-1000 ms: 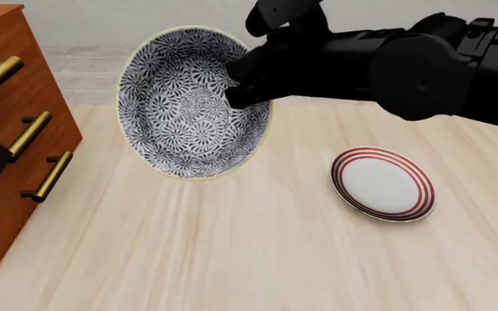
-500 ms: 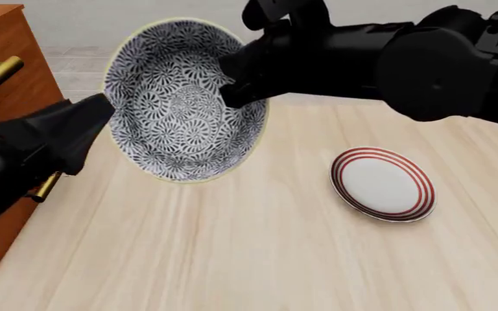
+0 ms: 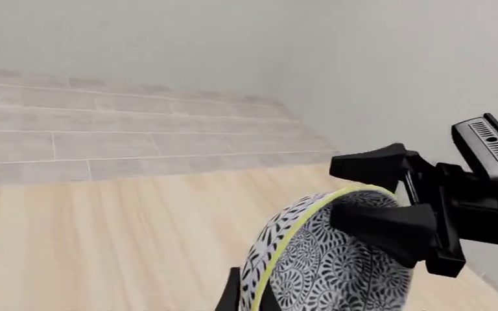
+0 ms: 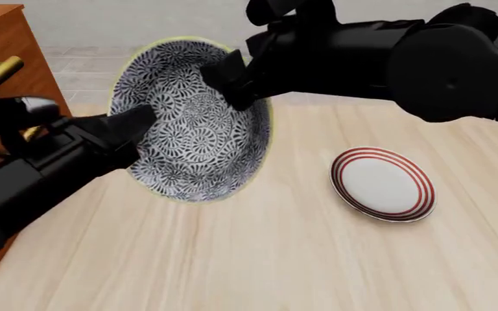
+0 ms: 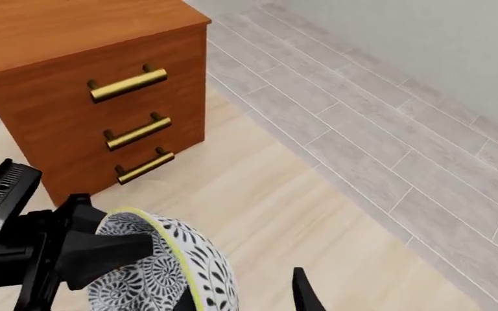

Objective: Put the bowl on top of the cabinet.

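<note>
Handover of the bowl point(image 4: 192, 120) in mid-air, between the cabinet point(image 4: 2, 45) and the plate point(image 4: 383, 183). My right gripper point(image 4: 231, 81) has opened around the bowl's far-right rim, one finger inside and one outside, while my left holds the bowl tilted with its patterned inside toward the front camera. Half a second ago my left gripper point(image 4: 137, 126) was just short of the rim; it now straddles the near-left rim, one finger over the inside and the other apparently behind the wall. It has closed on the rim; the left wrist view shows the yellowish edge running between my fingers. The bowl has also dropped slightly and shifted right since then. I judge this to be the transfer step: the left arm stands nearer the cabinet, so now that it holds the rim and the right has opened, the bowl can be carried to the cabinet top, still bare in the right wrist view.
</note>
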Available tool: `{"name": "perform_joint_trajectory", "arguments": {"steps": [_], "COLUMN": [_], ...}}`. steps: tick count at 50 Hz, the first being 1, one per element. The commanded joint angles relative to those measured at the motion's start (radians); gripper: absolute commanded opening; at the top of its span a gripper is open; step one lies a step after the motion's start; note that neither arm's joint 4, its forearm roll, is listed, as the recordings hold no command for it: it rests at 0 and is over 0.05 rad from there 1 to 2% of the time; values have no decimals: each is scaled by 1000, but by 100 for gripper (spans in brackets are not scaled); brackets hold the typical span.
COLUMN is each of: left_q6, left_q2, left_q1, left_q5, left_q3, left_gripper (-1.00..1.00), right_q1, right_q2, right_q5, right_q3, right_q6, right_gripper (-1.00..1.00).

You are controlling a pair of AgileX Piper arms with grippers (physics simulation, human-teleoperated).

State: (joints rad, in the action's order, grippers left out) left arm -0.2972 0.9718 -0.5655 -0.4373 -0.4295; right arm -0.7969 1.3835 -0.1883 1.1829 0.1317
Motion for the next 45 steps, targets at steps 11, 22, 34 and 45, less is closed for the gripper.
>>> {"name": "perform_joint_trajectory", "arguments": {"steps": [11,22,34,45], "left_q6": [21,34,48,156], "left_q2": [12,26,44,143], "left_q1": [22,39,53,-21], "left_q5": [-3,-27,-22,226], "left_q3": [-5,10,-3,-188], "left_gripper": [-100,-100,-100,-100], "right_q1": [-54,-91,-81,8], "right_q2": [-84,-164,-362,-633], "right_q5": [-64,-118,-119,-44], "right_q3": [19,35,51,-58], "right_q6": [15,40,43,-52], "right_gripper": [100,100,100,100]}}
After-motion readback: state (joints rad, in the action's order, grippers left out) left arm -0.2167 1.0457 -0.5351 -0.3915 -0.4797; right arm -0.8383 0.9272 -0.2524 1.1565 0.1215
